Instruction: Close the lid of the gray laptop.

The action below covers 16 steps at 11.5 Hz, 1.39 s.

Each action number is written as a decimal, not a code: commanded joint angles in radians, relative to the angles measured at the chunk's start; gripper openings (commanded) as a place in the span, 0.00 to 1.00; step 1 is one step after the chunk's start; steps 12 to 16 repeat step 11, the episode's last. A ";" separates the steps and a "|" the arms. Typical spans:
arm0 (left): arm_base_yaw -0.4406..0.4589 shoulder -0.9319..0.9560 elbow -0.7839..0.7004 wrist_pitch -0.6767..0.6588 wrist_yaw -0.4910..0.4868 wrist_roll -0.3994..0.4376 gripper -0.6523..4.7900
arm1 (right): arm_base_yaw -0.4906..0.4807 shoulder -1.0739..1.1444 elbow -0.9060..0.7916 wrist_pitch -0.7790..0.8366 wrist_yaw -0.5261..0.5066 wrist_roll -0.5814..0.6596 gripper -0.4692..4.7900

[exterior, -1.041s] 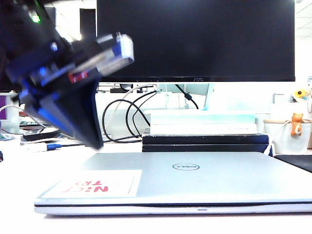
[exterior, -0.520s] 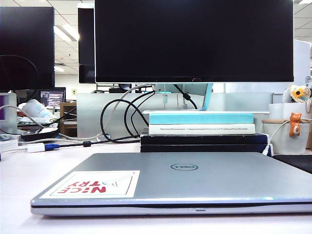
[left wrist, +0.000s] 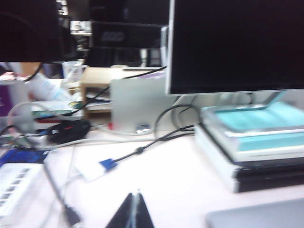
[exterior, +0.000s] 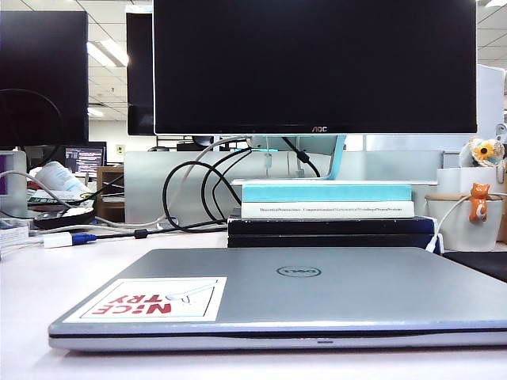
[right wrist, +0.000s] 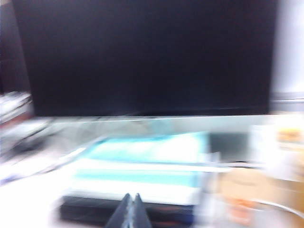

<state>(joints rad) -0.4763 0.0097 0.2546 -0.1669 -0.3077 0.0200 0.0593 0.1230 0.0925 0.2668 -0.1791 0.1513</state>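
Lid (exterior: 317,289) down flat on the gray laptop (exterior: 277,342), silver-gray outside up, round Dell logo near the middle, white "NICE TRY" sticker (exterior: 150,299) at the near left corner. Only a thin dark seam between lid and silver front edge. Laptop on the white table (exterior: 47,273), at the front of the exterior view, filling most of its width. Just behind it, a stack of books (exterior: 329,212): teal and white on top, black below. Above the stack, the big black monitor (exterior: 315,67) on its stand, dark cables (exterior: 194,194) looping down to its left. At the far right, a white cup with a small orange figure (exterior: 478,202).

Neither arm in the exterior view. Left gripper (left wrist: 134,213) with its dark fingertips pressed together, closed on nothing, above the bare table left of the books, a corner of the laptop nearby. Right gripper (right wrist: 129,212) likewise closed and empty, tips meeting, facing the books and monitor; that view blurred.
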 commanded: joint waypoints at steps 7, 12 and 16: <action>0.523 -0.008 -0.236 0.236 0.399 -0.039 0.11 | 0.000 -0.089 -0.085 -0.206 0.111 -0.108 0.09; 0.523 -0.008 -0.236 0.228 0.375 -0.035 0.11 | 0.000 -0.089 -0.085 -0.390 0.341 -0.102 0.09; 0.523 -0.008 -0.236 0.228 0.375 -0.035 0.11 | 0.000 -0.089 -0.085 -0.390 0.341 -0.102 0.09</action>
